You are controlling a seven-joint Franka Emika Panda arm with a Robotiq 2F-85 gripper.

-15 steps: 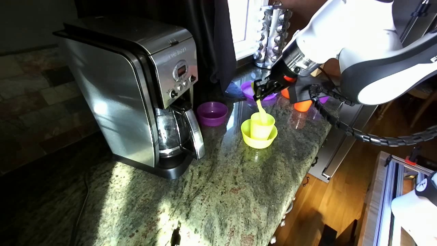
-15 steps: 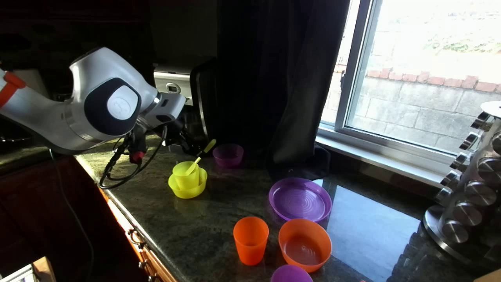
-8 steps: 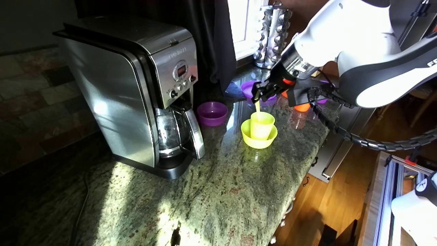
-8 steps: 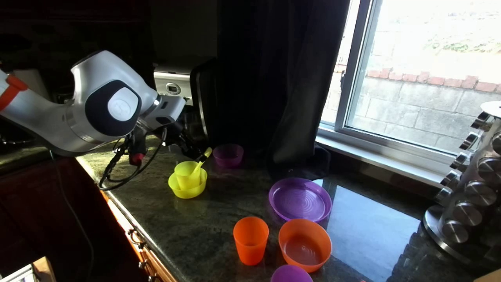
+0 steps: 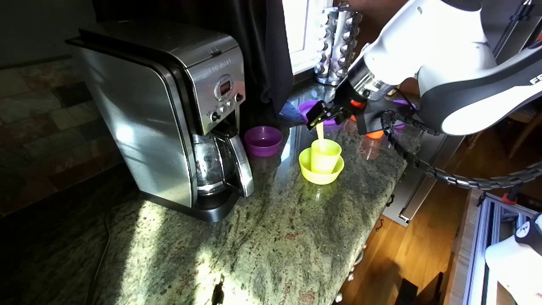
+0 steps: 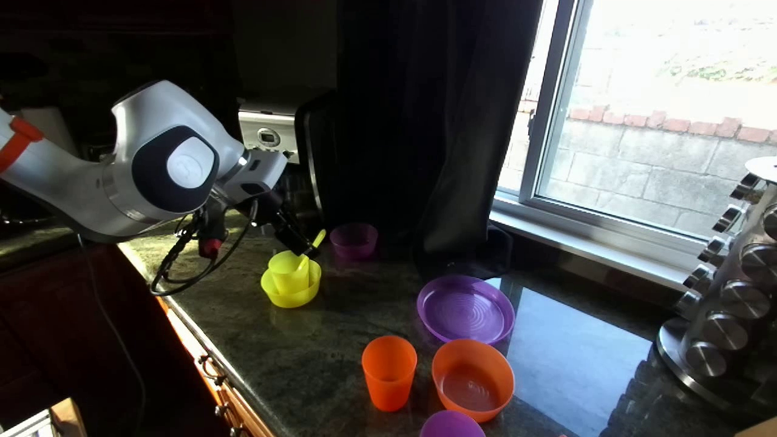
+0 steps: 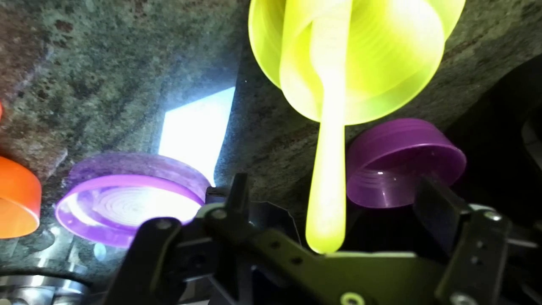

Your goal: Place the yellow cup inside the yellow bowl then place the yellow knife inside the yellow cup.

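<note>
The small yellow cup (image 5: pixel 324 156) stands inside the wider yellow bowl (image 5: pixel 319 178) on the counter, in both exterior views. Leaning in the cup is the yellow knife (image 7: pixel 329 169), one end down inside it and the handle rising past the rim. My gripper (image 7: pixel 334 186) is open around that handle, and in the wrist view gaps show between the knife and the fingers (image 7: pixel 239 197) on both sides. In an exterior view the gripper (image 6: pixel 308 247) hangs just above the cup, with the handle's end (image 6: pixel 319 237) showing beyond it.
A purple bowl (image 5: pixel 263 142) sits close by, beside the coffee maker (image 5: pixel 216 127). Farther along the counter are a purple dish (image 6: pixel 465 309), an orange cup (image 6: pixel 389 373), an orange bowl (image 6: pixel 473 388) and a spice rack (image 6: pixel 728 303). The counter's edge (image 6: pixel 200 337) runs nearby.
My gripper has barely moved and its jaws have spread away from the knife. The knife has sunk lower into the cup, and its handle stands more steeply.
</note>
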